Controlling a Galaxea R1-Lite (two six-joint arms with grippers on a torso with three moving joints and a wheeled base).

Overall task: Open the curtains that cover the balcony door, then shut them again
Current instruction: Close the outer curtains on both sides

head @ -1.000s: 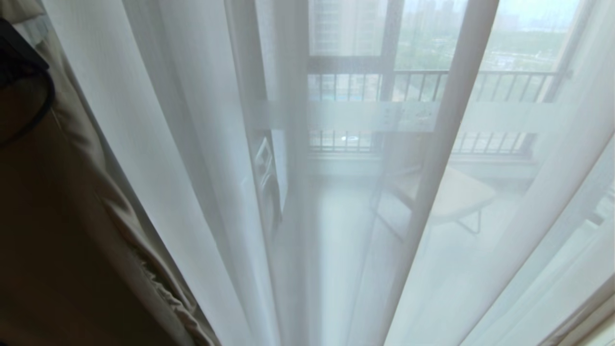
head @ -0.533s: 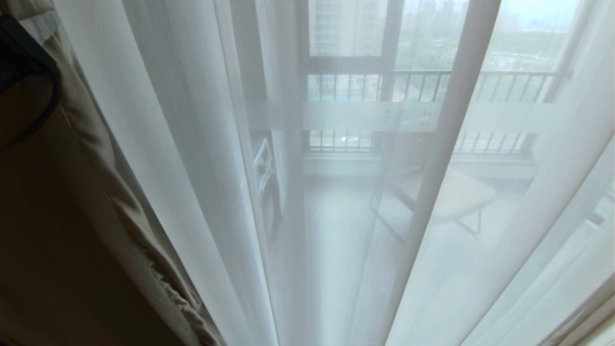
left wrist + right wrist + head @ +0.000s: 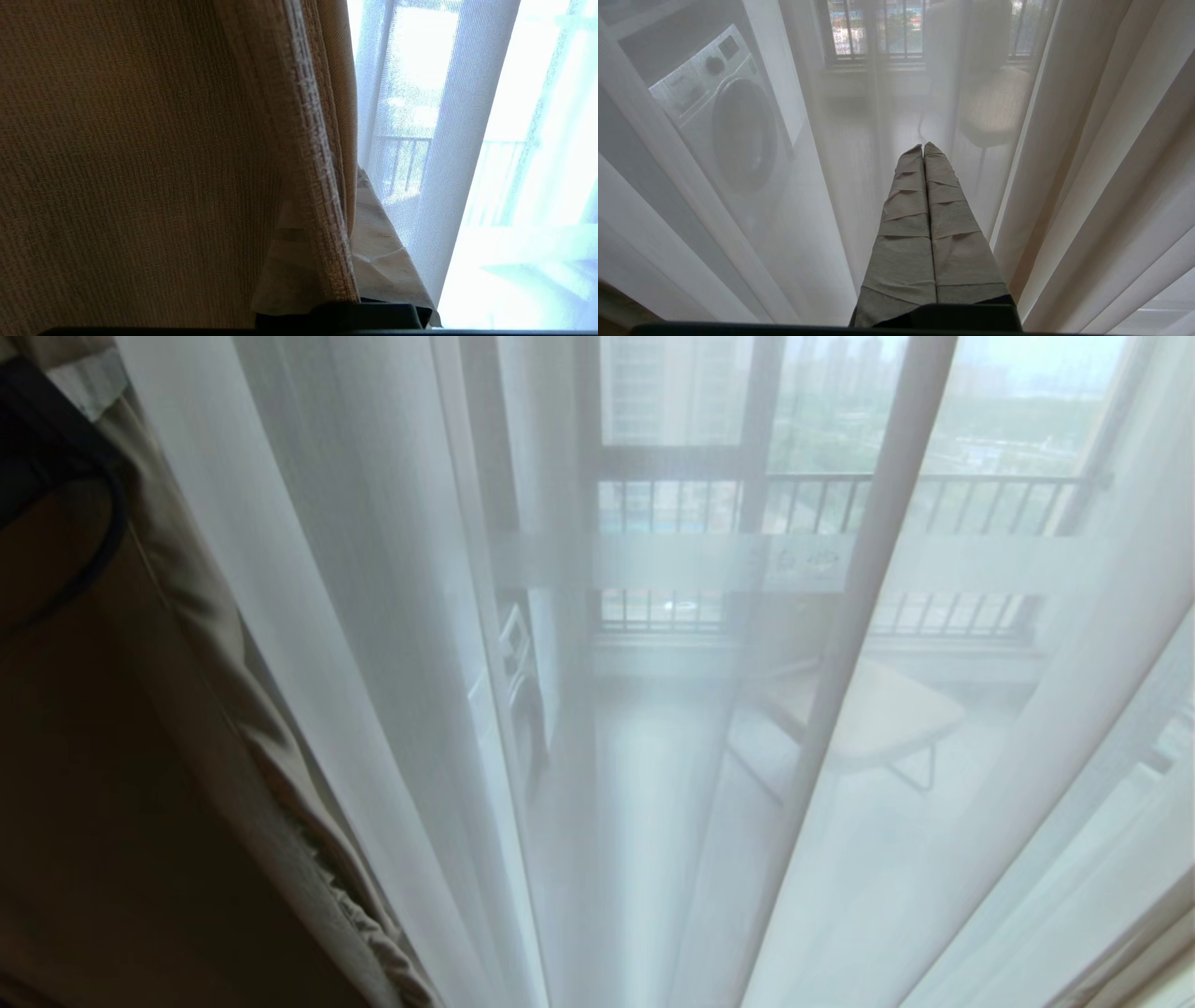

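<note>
Slowly my left claw [image 3: 327,261], clamped on the beige curtain's [image 3: 187,644] hem at the frame's left, dragged it rightward over the sheer curtain [image 3: 373,616] and door [image 3: 672,462]; closing had barely begun. Right claw [image 3: 923,148] stayed shut, idle.

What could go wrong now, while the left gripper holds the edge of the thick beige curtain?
1. The left gripper pinches only the hemmed edge of the thick beige curtain, so the fabric may slip out of the jaws.
2. The sheer white curtain hangs right beside it and could be dragged along or snagged.
3. The right gripper, jaws shut, sits close to the sheer and may catch it.
</note>
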